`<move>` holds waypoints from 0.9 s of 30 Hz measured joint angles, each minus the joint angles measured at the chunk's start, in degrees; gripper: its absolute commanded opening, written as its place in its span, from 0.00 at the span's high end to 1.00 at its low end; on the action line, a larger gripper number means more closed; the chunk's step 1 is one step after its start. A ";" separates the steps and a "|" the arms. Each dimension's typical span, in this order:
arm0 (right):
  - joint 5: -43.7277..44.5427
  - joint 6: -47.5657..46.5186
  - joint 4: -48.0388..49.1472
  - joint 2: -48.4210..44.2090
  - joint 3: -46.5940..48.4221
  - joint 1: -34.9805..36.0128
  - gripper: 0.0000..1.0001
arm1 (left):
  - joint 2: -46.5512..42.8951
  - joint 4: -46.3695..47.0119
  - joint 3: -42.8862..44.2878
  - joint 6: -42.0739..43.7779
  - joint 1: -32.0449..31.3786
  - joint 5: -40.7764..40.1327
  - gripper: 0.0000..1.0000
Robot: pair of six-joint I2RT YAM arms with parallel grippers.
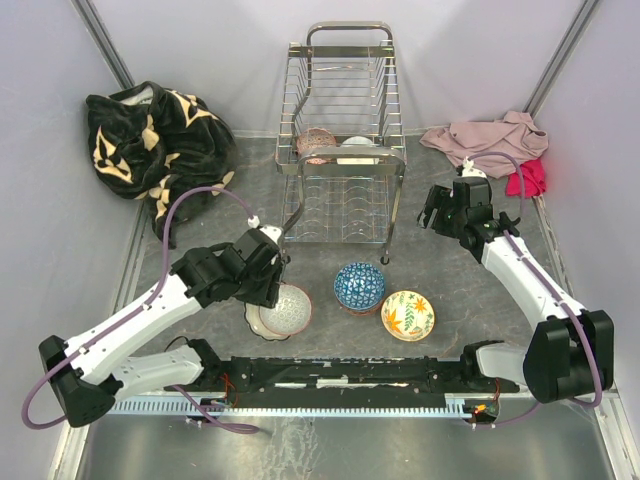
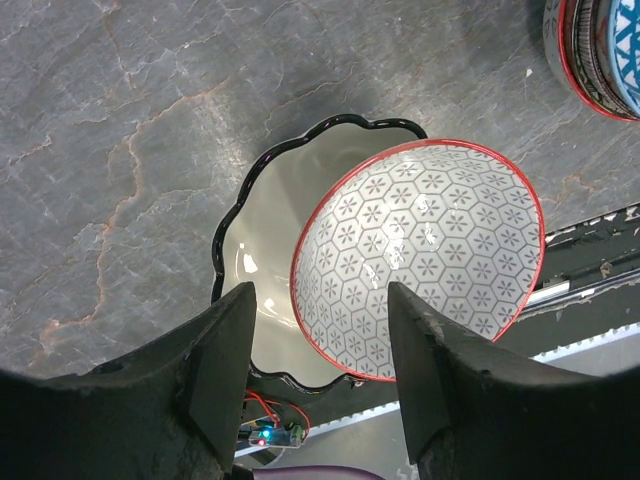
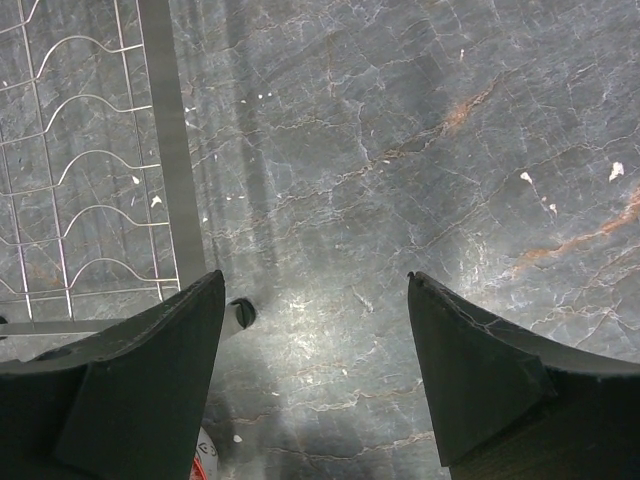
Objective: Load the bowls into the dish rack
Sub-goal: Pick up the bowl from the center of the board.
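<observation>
Left gripper (image 2: pixel 318 305), jaws apart, hovers over the red-rimmed bowl (image 2: pixel 430 250) in a scalloped bowl (image 2: pixel 268 235). Right gripper (image 3: pixel 315 285), spread, stands beside the dish rack (image 3: pixel 160 140).

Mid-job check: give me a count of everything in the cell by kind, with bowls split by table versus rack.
Bowls on the table: 5 (red-rimmed bowl resting in scalloped bowl, blue bowl resting in another red-rimmed bowl, leaf bowl)
Bowls in the dish rack: 2 (pink bowl, pale bowl)
Racks: 1
Cloths: 3 (black blanket, mauve cloth, red cloth)
Total: 11
</observation>
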 measured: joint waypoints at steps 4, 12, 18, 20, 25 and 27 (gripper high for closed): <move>-0.42 0.04 0.00 0.15 -0.13 0.00 0.19 | 0.00 -0.31 -0.70 -0.74 0.00 -0.04 0.43; -0.83 0.20 0.04 0.15 -0.15 0.00 0.20 | 1.44 -0.28 -2.49 -1.73 0.00 0.28 0.47; -1.07 0.39 0.04 0.15 -0.20 0.00 0.20 | 2.93 0.94 -3.87 -2.08 0.00 0.37 0.56; -1.25 0.39 0.04 0.15 -0.24 0.00 0.20 | 3.58 1.14 -4.33 -2.08 0.00 0.39 0.58; -1.49 0.39 0.07 0.15 -0.52 0.00 0.20 | 4.44 1.49 -4.50 -2.19 0.00 0.42 0.82; -1.53 0.39 0.07 0.15 -0.59 0.00 0.20 | 4.66 1.46 -4.50 -2.34 0.02 0.35 0.96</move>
